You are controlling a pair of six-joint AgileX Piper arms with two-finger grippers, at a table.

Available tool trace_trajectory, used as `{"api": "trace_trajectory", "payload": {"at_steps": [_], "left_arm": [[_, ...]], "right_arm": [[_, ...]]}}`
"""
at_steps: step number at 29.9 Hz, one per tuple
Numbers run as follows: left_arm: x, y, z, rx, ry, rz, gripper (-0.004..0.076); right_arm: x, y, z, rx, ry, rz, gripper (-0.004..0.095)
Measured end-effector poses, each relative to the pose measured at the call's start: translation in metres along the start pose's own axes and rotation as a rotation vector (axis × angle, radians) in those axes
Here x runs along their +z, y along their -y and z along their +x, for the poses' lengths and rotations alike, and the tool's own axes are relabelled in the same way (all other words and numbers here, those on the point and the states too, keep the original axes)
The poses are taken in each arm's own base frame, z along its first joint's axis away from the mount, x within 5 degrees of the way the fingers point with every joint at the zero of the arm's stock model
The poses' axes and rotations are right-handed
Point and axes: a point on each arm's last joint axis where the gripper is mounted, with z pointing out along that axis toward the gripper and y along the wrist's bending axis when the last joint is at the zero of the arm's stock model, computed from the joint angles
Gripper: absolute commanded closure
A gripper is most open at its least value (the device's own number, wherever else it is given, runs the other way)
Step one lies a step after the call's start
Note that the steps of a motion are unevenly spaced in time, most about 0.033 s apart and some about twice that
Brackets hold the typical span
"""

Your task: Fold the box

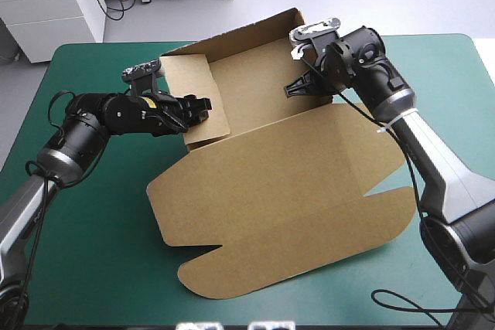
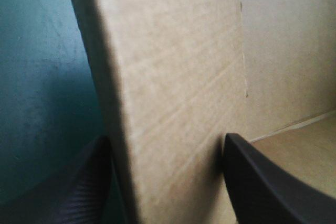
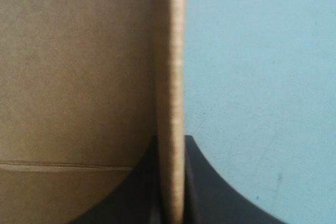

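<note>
Brown box (image 1: 271, 183) half raised at mid-table, a gripper at each side wall

You have the tray end standing toward the far edge of the teal-green cover (image 1: 93, 253), with the lid (image 1: 294, 222) flat toward the near edge. Your left gripper (image 1: 199, 107) is closing on the left wall (image 2: 173, 103) and your right gripper (image 1: 298, 86) pinches the right wall (image 3: 170, 77), probably to hold both upright for tucking
</note>
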Motion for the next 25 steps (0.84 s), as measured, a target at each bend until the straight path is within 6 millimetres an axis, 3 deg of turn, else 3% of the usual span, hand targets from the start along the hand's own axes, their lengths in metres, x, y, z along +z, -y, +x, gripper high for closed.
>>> {"api": "trace_trajectory", "payload": {"at_steps": [10,14,18,25], "left_arm": [[0.020,-0.006,0.001,-0.055,-0.040,-0.039,0.0310],[0.020,-0.007,0.002,-0.056,-0.045,-0.043,0.0448],[0.019,-0.008,0.002,-0.053,-0.046,-0.057,0.0724],[0.022,-0.013,0.002,-0.084,-0.045,-0.105,0.0731]], "right_arm": [[-0.003,-0.012,0.000,-0.023,0.008,0.020,0.0923],[-0.003,-0.012,0.000,-0.021,0.006,0.023,0.0923],[-0.003,-0.011,0.000,-0.026,0.005,0.034,0.0923],[-0.003,-0.011,0.000,-0.012,0.003,0.034,0.0923]]}}
